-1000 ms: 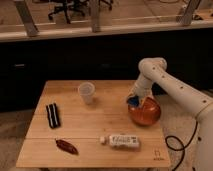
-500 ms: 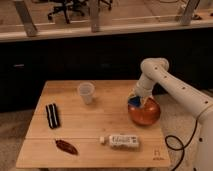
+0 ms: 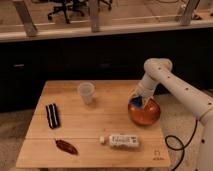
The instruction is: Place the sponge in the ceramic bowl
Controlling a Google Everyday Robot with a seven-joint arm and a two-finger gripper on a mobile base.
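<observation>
The orange-red ceramic bowl sits on the right side of the wooden table. A small blue sponge shows at the bowl's back left rim, right under my gripper. The gripper hangs from the white arm that reaches in from the right, its tip just over the bowl's rim. Whether the sponge rests in the bowl or is held I cannot make out.
A translucent white plastic cup stands at the table's middle back. A black ridged block lies at the left. A dark red pepper-like item and a white tube lie near the front edge. A black cable hangs right.
The gripper and arm stay almost still over the bowl's back left rim; nothing on the table has moved.
</observation>
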